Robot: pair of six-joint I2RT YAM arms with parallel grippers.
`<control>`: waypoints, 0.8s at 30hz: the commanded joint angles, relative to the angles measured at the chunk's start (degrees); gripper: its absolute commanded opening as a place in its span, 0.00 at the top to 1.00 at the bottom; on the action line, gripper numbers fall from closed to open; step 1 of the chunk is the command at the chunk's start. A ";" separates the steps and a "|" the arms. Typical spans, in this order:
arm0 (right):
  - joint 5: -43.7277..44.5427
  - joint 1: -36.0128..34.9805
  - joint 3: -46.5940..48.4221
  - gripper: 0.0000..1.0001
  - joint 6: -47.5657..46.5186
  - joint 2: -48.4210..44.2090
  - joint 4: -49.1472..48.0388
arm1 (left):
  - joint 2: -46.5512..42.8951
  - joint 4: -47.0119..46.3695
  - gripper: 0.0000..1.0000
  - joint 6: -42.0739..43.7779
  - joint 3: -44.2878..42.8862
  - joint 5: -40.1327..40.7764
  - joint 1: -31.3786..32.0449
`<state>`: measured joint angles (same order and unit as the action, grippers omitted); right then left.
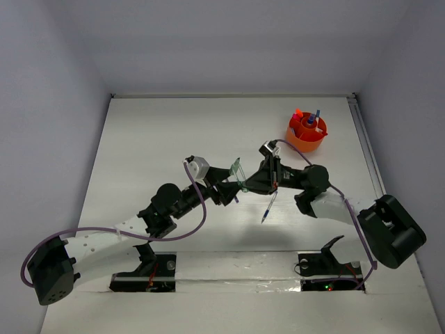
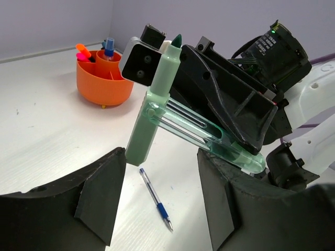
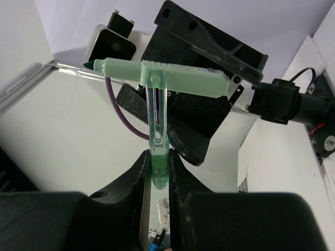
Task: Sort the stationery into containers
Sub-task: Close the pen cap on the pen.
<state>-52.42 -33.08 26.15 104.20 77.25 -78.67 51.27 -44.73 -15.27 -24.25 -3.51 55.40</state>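
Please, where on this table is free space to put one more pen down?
Free: the wide far patch of table between its left edge and the orange cup. Crowded: the middle, where left gripper and right gripper meet at the green marker, with the blue pen lying just nearer.

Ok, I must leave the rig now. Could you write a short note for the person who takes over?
Left gripper: open, its fingers on either side of the pale green marker, not touching it.
Right gripper: shut on the clear green cap of the marker, held above the table. The marker sits crosswise at that cap's far end.
Orange cup: far right of the table, with a few pieces inside.
Blue pen: lying loose on the table below the grippers.
Done: some pieces are in the cup.
Left: the green marker, the blue pen and another pen under the left gripper.
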 commanded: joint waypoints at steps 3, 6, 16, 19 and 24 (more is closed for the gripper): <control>-2.07 -1.46 -1.45 1.00 -3.13 -0.88 -3.94 | -0.99 -8.71 0.53 0.24 -3.43 -2.11 0.41; -1.89 -1.46 -2.33 1.00 -3.13 -0.70 -3.85 | -0.73 -9.06 0.58 0.68 -4.14 -2.47 0.41; -0.93 -3.04 -3.48 1.00 -3.04 -0.09 -4.38 | -0.38 -11.42 0.67 0.42 -3.61 -1.33 0.41; -0.92 -3.57 -3.83 1.00 -2.87 0.18 -4.38 | -0.03 -11.87 0.78 0.41 -3.70 -1.24 0.41; -0.40 -4.10 -4.62 1.00 -2.69 0.35 -4.73 | 0.41 -11.79 1.00 0.85 -3.96 -1.24 0.41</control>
<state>-50.76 -35.51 23.22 102.63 76.84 -79.05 52.42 -45.87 -14.11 -24.25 -4.25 55.42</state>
